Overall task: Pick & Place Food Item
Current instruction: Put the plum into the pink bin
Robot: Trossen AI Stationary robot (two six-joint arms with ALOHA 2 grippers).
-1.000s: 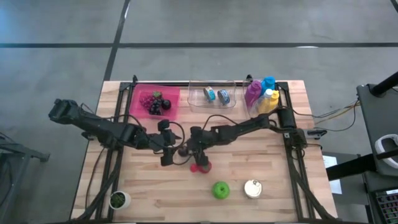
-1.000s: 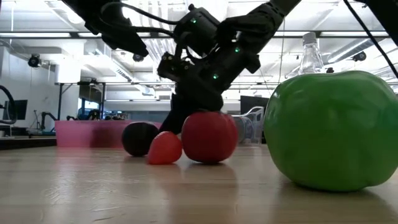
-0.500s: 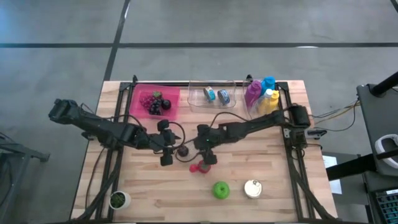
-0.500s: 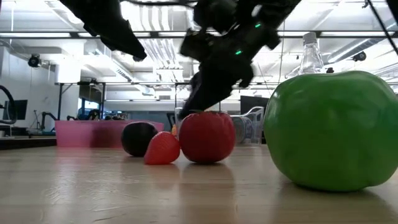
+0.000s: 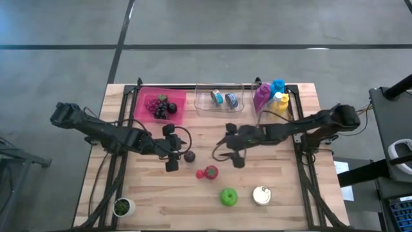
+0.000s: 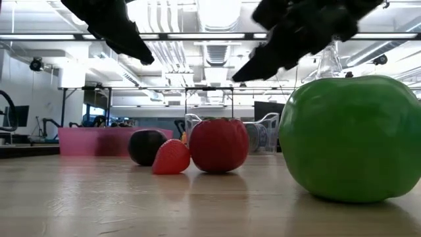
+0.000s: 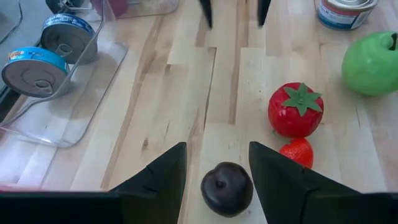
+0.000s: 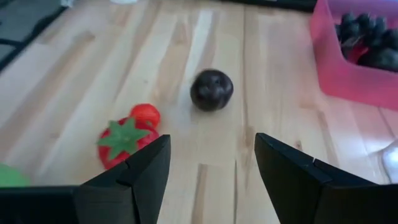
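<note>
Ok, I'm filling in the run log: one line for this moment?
left gripper: open, at plum | right gripper: open, empty, raised | tomato, strawberry: on table

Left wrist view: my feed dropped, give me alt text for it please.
The left pincer is open, its two dark fingers either side of a dark round plum on the wooden table. Just beyond lie a small red strawberry and a red tomato with a green stem; further off are a green apple and two tins in a clear tray.

Red tomato [image 5: 210, 171], upright, mid-table | small strawberry [image 5: 200, 174] touching it | dark plum [image 5: 189, 156] near, apart
</note>
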